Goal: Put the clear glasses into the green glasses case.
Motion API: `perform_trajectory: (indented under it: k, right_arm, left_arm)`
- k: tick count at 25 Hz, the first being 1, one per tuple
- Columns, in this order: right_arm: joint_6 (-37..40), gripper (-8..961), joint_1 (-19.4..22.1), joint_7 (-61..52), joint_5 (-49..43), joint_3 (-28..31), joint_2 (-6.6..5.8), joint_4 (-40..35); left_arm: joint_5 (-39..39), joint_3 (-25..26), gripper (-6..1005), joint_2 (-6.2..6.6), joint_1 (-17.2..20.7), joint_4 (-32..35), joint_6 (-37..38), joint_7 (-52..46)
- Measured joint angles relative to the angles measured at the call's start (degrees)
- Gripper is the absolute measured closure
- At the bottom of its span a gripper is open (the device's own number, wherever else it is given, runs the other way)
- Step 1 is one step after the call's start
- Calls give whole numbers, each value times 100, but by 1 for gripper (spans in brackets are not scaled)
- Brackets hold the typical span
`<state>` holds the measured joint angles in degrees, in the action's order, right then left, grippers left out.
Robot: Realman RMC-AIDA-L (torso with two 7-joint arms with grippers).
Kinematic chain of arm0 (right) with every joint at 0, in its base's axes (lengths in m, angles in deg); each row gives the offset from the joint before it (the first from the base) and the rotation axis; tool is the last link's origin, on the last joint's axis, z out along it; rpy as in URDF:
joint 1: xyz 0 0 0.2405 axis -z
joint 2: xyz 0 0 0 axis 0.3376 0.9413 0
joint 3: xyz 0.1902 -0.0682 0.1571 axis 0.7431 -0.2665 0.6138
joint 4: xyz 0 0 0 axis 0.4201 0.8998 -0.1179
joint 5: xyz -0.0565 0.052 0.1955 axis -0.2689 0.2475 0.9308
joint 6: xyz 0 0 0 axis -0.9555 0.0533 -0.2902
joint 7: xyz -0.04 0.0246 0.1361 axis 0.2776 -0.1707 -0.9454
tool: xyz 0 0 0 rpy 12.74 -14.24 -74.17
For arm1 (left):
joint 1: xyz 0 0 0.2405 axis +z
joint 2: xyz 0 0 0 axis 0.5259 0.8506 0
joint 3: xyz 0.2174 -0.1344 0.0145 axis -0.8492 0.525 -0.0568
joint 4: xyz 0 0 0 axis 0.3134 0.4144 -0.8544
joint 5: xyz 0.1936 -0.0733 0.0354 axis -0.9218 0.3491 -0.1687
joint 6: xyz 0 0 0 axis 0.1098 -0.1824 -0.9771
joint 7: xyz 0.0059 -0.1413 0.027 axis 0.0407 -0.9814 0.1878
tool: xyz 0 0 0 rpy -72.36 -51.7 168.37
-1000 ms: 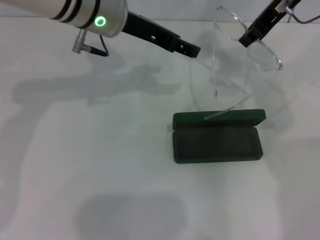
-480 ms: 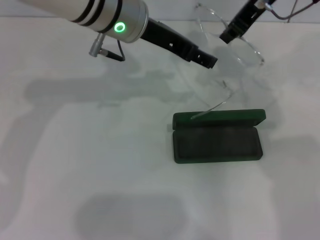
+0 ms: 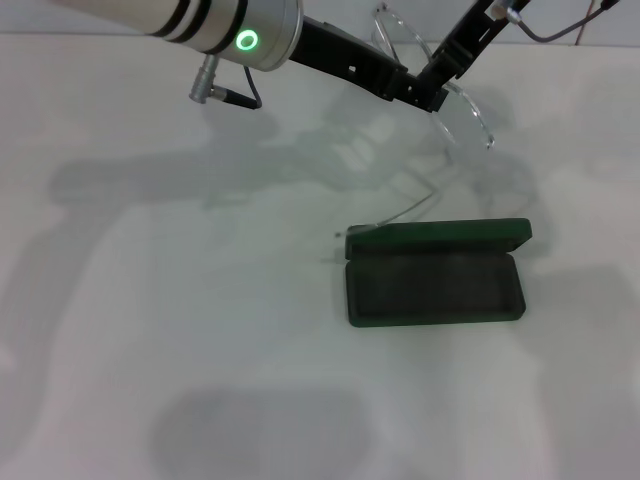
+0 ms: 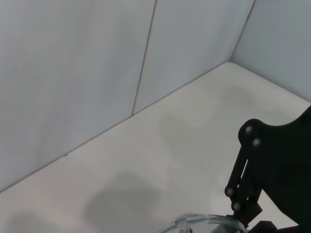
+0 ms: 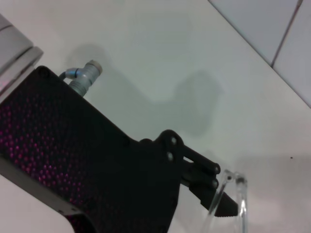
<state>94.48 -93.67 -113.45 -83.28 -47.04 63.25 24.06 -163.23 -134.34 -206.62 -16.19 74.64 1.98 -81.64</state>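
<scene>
Head view: right gripper (image 3: 447, 68) clamps clear glasses (image 3: 468, 105), left gripper (image 3: 415, 93) alongside, grip unreadable; open green case (image 3: 435, 275) below. Light, slippery, brittle; hold frame.

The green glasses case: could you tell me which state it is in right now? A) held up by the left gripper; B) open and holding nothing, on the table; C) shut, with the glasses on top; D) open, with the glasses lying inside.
B: the green glasses case lies open on the table, its dark lining bare, while the clear glasses are held up by the right gripper behind it.
</scene>
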Motion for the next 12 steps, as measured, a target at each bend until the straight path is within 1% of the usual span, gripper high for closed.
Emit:
perform_trajectory:
  k: [7, 12]
  right_arm:
    - [-35, 863, 86, 4, -3, 37, -24, -53]
    - [-118, 865, 112, 12, -27, 14, -35, -55]
  left_arm:
    - [289, 16, 112, 28, 130, 48, 44, 160]
    - [336, 49, 112, 42, 140, 95, 271, 201]
